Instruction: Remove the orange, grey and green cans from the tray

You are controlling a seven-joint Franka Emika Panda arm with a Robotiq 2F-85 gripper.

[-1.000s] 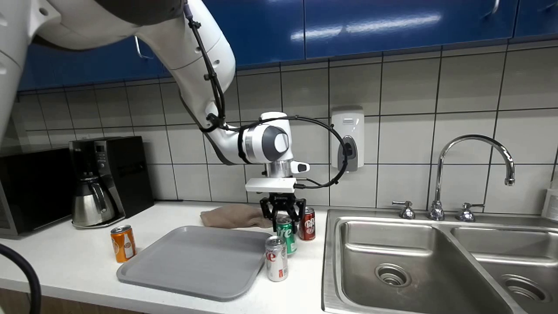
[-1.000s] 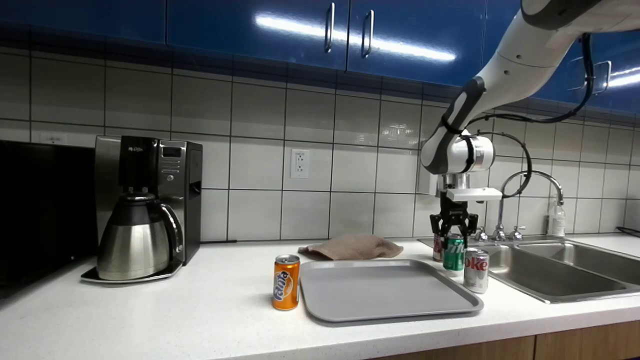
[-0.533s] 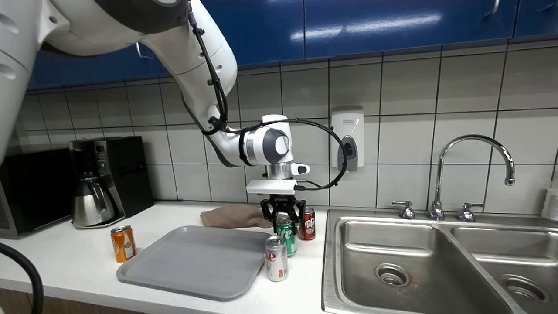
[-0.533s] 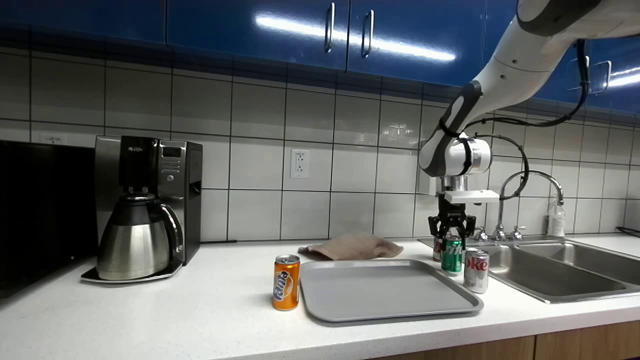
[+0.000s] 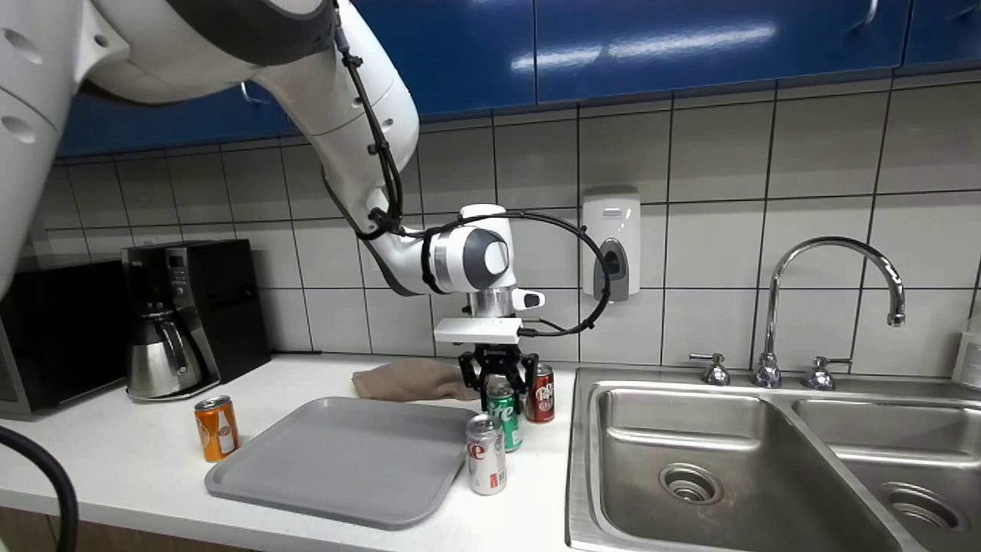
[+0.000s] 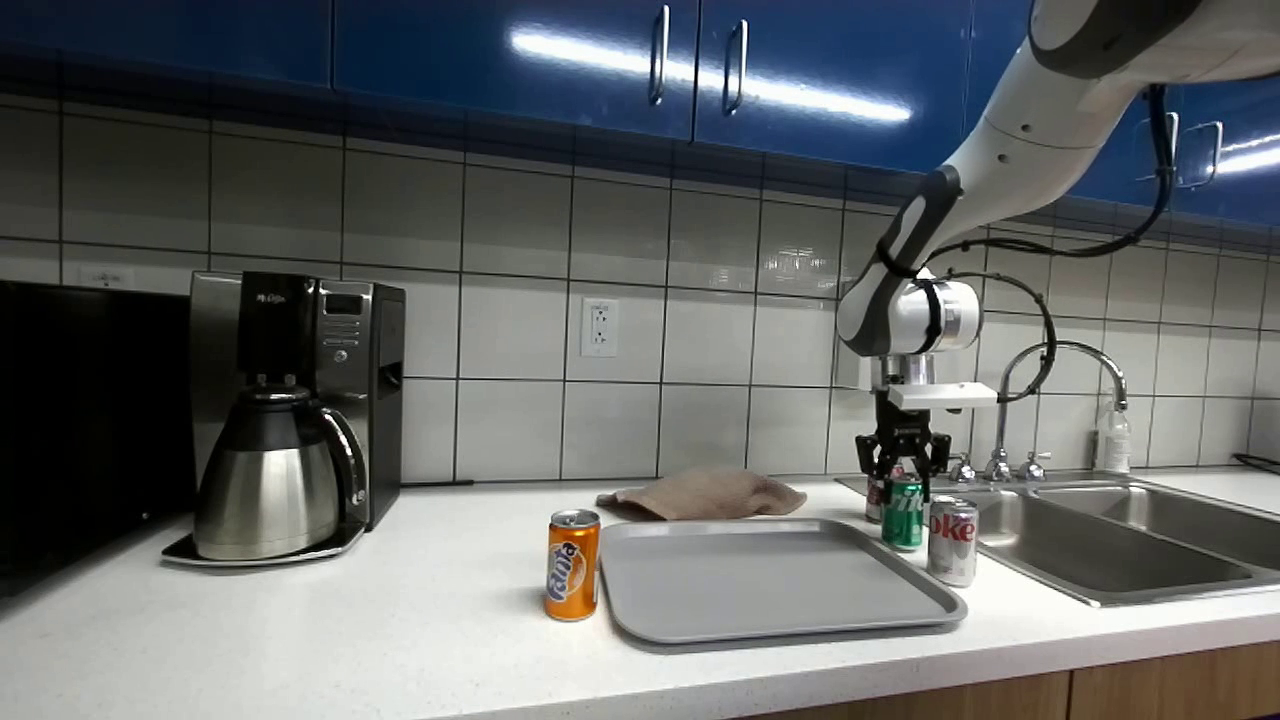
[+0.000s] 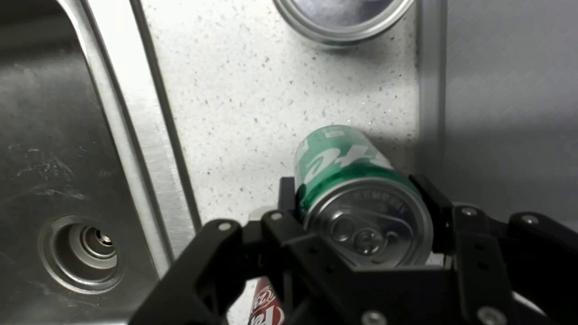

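The gray tray lies flat on the counter with nothing on it. My gripper points down and is shut on the upright green can, near its top. In the wrist view the fingers flank the green can beside the tray edge. I cannot tell whether its base touches the counter. The silver-grey can stands just in front of the green can, beside the tray on the sink side. The orange can stands on the counter at the tray's opposite side.
A red can stands right behind the green can, near the sink. A brown cloth lies behind the tray. A coffee maker stands farther along the counter. A soap dispenser hangs on the wall.
My gripper has moved slightly down, and the green can has come down with it. The orange can, silver-grey can, red can and tray have not moved.
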